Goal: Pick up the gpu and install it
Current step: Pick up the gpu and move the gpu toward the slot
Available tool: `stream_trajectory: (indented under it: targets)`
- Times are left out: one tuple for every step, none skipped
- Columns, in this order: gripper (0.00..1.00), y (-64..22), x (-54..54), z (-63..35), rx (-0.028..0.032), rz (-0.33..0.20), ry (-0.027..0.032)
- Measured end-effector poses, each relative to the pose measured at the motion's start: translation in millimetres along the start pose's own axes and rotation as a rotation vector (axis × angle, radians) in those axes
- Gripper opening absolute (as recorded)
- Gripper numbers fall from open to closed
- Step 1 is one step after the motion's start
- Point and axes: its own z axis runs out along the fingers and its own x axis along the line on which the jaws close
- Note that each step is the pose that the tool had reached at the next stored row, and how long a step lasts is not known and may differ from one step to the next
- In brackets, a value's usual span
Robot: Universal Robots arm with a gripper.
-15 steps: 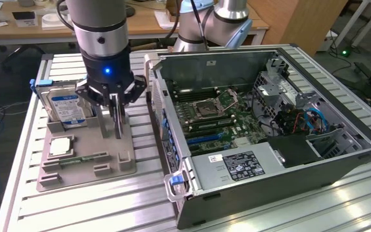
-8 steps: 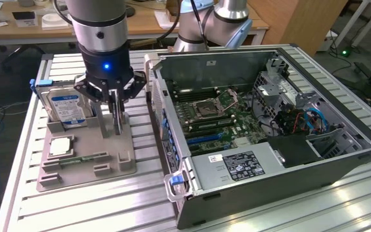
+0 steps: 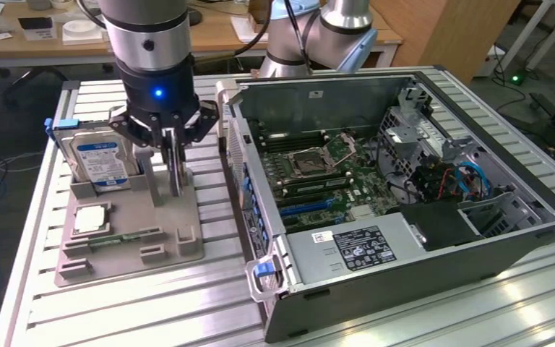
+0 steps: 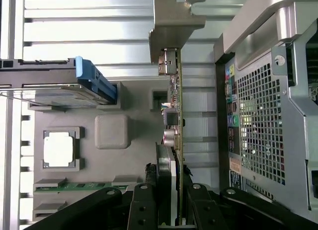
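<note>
Fingers (image 3: 158, 137) on the arm are clenched on the graphics card (image 3: 175, 181) in the exterior view, one on each face of it. The card stands upright and edge-on over the grey tray (image 3: 133, 217) that rests on the slatted counter (image 3: 113, 303). I cannot tell whether its lower edge sits in the tray's slot or hangs just above it. A hard drive (image 3: 99, 163) with a blue-and-white label stands upright just beside the card, toward the exterior view's left. Nearer on the tray lie a square processor chip (image 3: 92, 218) and a green memory stick (image 3: 123, 237). On the exterior view's right, just beside the tray, is the open computer case (image 3: 403, 181), with its motherboard (image 3: 321, 173) showing inside.

From the wrist view the fingers (image 4: 165, 180) press against both sides of the graphics card (image 4: 175, 111), which is seen as a thin edge. Its grey metal bracket (image 4: 171, 21) is at the end away from the grip. The card lies between the tray (image 4: 129, 160) and the perforated wall of the computer case (image 4: 258, 130). The hard drive (image 4: 59, 98), the processor chip (image 4: 58, 149) and the memory stick (image 4: 74, 186) sit on the tray.
</note>
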Motion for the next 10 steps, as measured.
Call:
stream_trajectory:
  targets:
    - [0.28,0.0,0.0,-0.9,-0.0031,0.0,0.0001]
    - [0.28,-0.1,0.0,-1.8,-0.0064,0.0,0.0003]
    - [0.28,-0.2,0.0,-2.6,-0.0093,0.0,0.0006]
    - [0.28,-0.2,0.0,-3.4,-0.012,0.0,0.0005]
    - [0.28,-0.2,0.0,-4.3,-0.0149,0.0,0.0007]
    - [0.28,-0.3,0.0,-5.1,-0.0176,0.0,0.0007]
    - [0.28,-0.4,-0.1,-6.0,-0.0203,0.0,0.0009]
    - [0.28,-0.5,-0.1,-6.8,-0.0231,0.0,0.0011]
    - [0.28,-0.5,0.0,-7.3,-0.0247,0.0,0.0011]
    - [0.28,-0.7,-0.1,-7.9,-0.0266,0.0,0.0011]
